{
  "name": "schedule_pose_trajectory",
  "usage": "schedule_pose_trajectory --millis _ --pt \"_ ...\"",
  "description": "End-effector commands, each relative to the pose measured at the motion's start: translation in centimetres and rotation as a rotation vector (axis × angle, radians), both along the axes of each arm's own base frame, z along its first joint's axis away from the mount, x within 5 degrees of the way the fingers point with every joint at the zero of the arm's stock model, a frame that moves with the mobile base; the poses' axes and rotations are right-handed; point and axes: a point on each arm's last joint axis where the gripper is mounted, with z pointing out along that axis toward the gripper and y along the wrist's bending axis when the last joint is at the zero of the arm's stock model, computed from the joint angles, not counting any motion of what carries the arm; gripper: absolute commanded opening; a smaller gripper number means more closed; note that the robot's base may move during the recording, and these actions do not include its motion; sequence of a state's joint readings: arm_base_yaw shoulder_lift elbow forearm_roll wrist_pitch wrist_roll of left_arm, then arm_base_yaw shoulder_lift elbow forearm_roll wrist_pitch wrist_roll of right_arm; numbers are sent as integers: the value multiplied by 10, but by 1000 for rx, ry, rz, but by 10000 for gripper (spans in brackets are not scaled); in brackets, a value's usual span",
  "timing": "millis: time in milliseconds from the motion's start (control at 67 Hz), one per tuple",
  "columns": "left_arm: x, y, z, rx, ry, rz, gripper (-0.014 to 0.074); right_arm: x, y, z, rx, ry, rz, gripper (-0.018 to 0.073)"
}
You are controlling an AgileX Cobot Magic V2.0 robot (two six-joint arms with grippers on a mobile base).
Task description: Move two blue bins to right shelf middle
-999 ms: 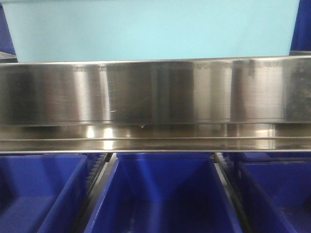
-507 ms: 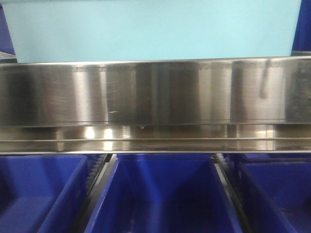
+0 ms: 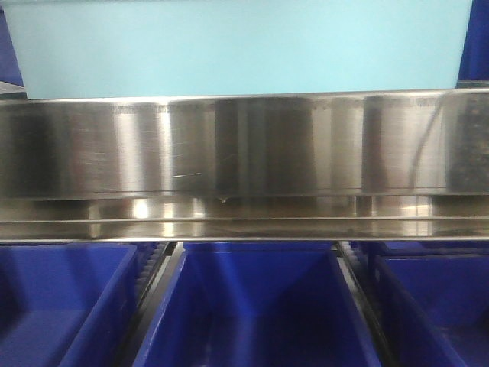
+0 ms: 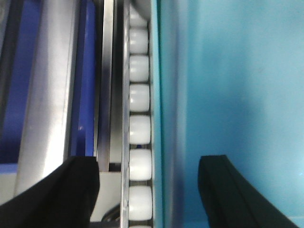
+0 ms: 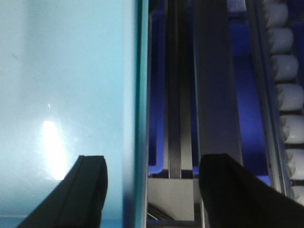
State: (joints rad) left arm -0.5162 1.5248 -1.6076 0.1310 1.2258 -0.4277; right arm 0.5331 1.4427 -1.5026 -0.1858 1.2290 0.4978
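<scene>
A pale sky-blue bin stands on the shelf tier behind the broad stainless-steel front rail; only one such bin shows. In the left wrist view my left gripper is open, its black fingers straddling the bin's left wall, one outside over the white roller track, one inside the bin. In the right wrist view my right gripper is open and straddles the bin's right wall, with one finger over the bin's inside.
Dark royal-blue bins sit side by side on the tier below the rail, with more at the left and right. Metal shelf rails and rollers run beside the pale bin.
The pale bin and the rail stay in place. Only the reflections on the steel rail shift, with a thin dark streak changing at its right end.
</scene>
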Motion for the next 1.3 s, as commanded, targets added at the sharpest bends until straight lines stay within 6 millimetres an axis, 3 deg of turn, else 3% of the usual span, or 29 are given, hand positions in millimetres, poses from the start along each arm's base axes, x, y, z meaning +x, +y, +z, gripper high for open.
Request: schedule_pose_trajectory --millis 0,119,1283 --pt "-1 -1 -7 -5 28 -6 358 0 -2 -4 -20 1 5 319" --pt "-2 -2 -14 -9 57 -8 358 0 -3 -9 -29 15 5 319" --pt "-2 -2 -14 -9 57 -8 358 -2 0 -10 3 33 10 319"
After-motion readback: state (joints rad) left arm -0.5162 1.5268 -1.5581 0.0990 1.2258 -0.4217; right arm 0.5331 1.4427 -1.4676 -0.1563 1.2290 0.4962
